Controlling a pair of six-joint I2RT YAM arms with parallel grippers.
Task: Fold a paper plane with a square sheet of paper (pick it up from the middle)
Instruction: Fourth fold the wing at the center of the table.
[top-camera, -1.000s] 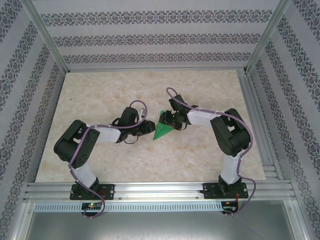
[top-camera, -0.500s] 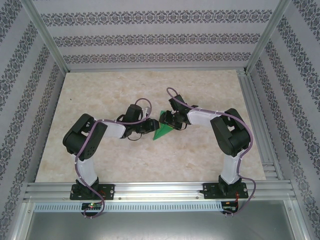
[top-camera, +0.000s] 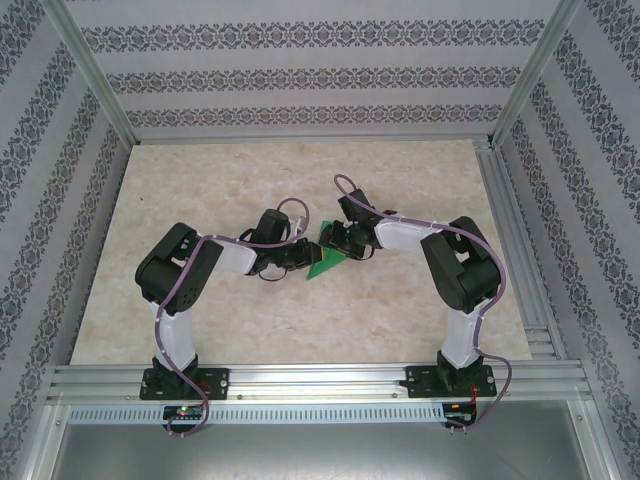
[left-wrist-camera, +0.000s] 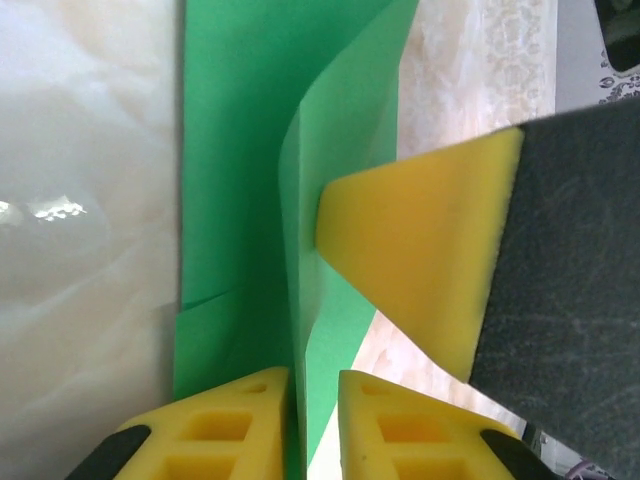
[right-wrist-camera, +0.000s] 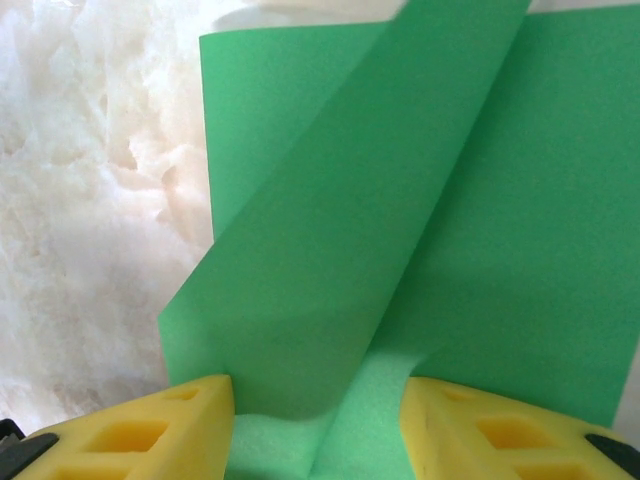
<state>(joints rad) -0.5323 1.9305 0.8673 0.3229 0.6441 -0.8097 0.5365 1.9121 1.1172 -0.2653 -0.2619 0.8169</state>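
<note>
1. Where the two arms meet near the middle of the marble-patterned table (top-camera: 200, 170), the green paper (top-camera: 325, 262) lies as a small pointed shape. Its narrow tip is turned toward the near edge.
2. In the overhead view the left gripper (top-camera: 303, 255) sits at the paper's left edge and the right gripper (top-camera: 338, 240) at its far right corner. The two heads are close together, with the paper between them.
3. Seen from the left wrist, the paper (left-wrist-camera: 240, 150) is part flat and part raised. One layer rests on the table, and a flap stands up from a long crease running away from the camera.
4. The left gripper (left-wrist-camera: 315, 375) has its yellow fingers drawn narrow, one on either side of that upright flap. The left one is touching the crease line. A thin strip of green fills the gap, and I cannot tell whether the flap is truly pinched.
5. One yellow fingertip (left-wrist-camera: 410, 270) of the right gripper, black-backed, comes in from the right of that view. Its point touches the raised flap's outer face.
6. From the right wrist, the right gripper (right-wrist-camera: 318, 390) stands about half wide and holds nothing between its fingers. The paper (right-wrist-camera: 480, 200) spreads between and beyond them.
7. A folded layer there rises diagonally from the lower left toward the upper right, over a flatter sheet behind it.
8. Pale marbled table surface (right-wrist-camera: 90, 200) shows to the left of the paper in that view.
</note>
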